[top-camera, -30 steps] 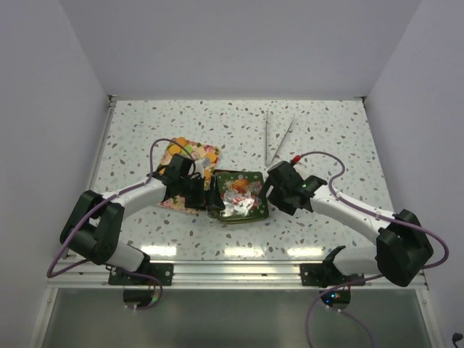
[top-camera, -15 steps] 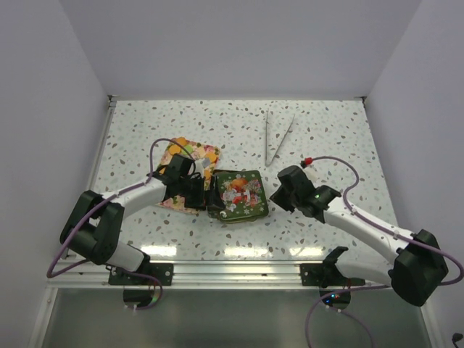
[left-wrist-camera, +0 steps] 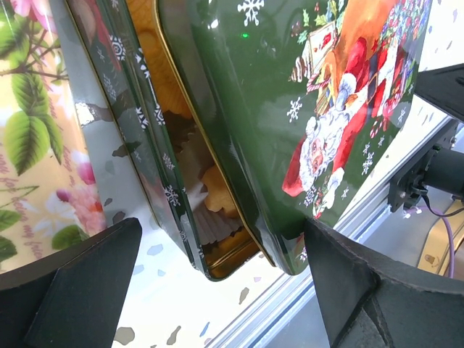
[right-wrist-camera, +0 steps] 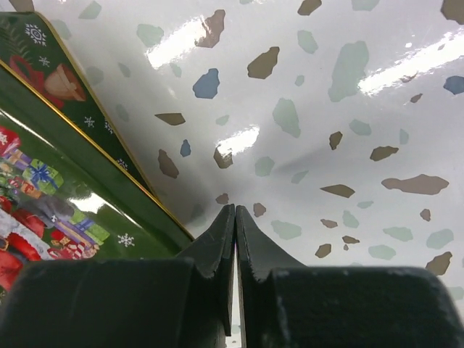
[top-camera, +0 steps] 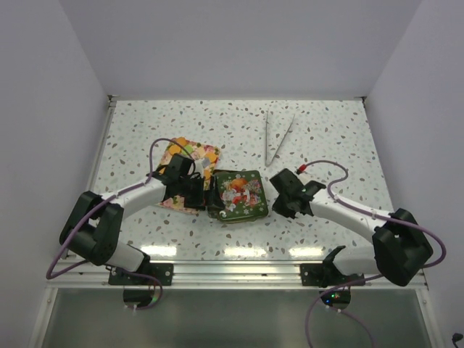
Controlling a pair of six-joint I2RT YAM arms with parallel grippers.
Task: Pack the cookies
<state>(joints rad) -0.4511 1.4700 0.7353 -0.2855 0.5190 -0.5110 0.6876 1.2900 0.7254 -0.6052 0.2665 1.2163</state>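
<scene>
Cookies [left-wrist-camera: 217,201], several glimpsed; one tin [left-wrist-camera: 138,145], one lid [left-wrist-camera: 275,94] askew.

The light is bright and even, and it comes from above. The glossy speckled table [top-camera: 326,138] carries white streaks of glare near its front edge. The green tin lid [left-wrist-camera: 254,109] is sharp, with small reflections. The left gripper [left-wrist-camera: 222,232] and the right gripper [right-wrist-camera: 235,217] look dark and slightly soft, with a faint grey shadow under the right one
</scene>
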